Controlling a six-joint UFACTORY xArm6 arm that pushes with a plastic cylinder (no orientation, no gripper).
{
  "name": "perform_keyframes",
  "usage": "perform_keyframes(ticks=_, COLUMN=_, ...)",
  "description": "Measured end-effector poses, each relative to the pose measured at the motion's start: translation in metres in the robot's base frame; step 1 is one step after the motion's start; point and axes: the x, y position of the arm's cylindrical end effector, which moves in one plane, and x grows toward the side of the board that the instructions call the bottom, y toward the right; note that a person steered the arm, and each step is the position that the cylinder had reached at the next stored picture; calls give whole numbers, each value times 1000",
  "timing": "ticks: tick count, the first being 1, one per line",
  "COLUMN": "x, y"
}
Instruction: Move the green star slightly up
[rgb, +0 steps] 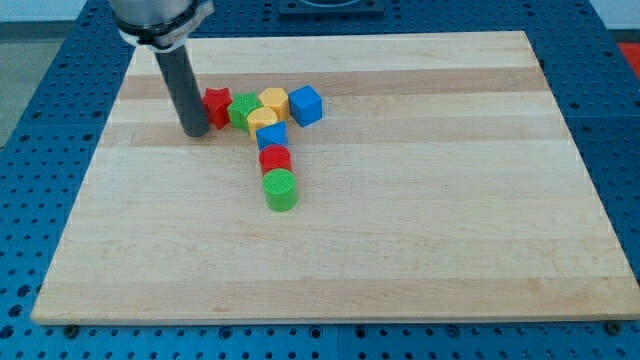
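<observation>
My tip (195, 131) sits upper left on the table (420, 230), touching the red star (217, 106). No claw here. Green star (241, 110) is wedged beside red: light, stiff, slippery, so push its lower edge.

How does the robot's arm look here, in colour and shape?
Only its lower part shows: a straight, round, dark grey rod under a wider silver-grey collar with a black band. My tip is flat-ended and plain. No cables or markings are visible.
</observation>
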Motion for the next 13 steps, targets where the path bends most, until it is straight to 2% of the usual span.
perform_keyframes(ticks=5, x=185, y=-11)
perform_keyframes(ticks=6, x=205, y=-11)
perform_keyframes(ticks=7, x=195, y=-14)
perform_keyframes(ticks=13, x=204, y=-15)
